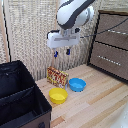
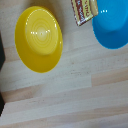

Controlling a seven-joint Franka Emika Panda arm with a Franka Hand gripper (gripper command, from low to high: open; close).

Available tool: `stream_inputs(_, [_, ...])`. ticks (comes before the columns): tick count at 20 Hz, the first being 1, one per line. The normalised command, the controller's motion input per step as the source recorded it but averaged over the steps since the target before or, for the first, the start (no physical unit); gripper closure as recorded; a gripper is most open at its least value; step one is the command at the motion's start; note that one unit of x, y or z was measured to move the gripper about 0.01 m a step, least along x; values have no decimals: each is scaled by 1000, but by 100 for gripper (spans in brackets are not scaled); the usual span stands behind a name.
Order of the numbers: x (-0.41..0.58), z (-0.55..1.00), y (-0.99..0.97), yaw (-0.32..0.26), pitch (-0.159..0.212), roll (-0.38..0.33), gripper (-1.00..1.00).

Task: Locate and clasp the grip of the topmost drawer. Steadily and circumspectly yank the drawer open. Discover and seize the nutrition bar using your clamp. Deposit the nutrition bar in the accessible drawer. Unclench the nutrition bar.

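Looking at the exterior view, we see the jaws [image 1: 61, 52] hanging in the air above the wooden table [image 1: 95, 107]. The two dark fingertips [image 1: 56, 53] point down with a wide gap between them, and they hold nothing.

Under them lie three things. The nutrition bar [image 1: 57, 76] is an upright red and yellow box. It stands near the woven wall [image 1: 35, 30], well below the jaws. Just in front of it sits a yellow bowl [image 1: 58, 95]. A blue bowl [image 1: 77, 84] sits beside the yellow one, toward the exterior view's right. The red and yellow box is just beside both bowls.

The brown dresser [image 1: 111, 42] stands at the exterior view's right. We see the topmost drawer [image 1: 112, 30] with its silvery handle [image 1: 116, 31]. It looks closed, flush with the drawer below it. The jaws are well apart from it.

A black box [image 1: 20, 97] with an open top fills the near corner at the exterior view's left.

In the wrist view we look straight down. The yellow bowl [image 2: 39, 39] is big and round, the blue bowl [image 2: 112, 27] is cut off by the edge, and a corner of the nutrition bar [image 2: 84, 11] shows between them. We do not see the jaws in that view.
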Motion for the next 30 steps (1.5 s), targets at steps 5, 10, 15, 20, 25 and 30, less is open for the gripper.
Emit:
stream_inputs(5, [16, 220, 130, 81, 1, -240, -100])
stream_inputs(10, [62, 306, 0, 141, 1, -286, -100])
stream_inputs(15, [66, 207, 0, 167, 0, -286, -100])
stream_inputs(20, [2, 93, 0, 174, 0, -308, -100])
stream_inputs(25, [38, 67, 0, 163, 0, -321, -100])
stream_inputs(30, [38, 47, 0, 163, 0, -330, -100])
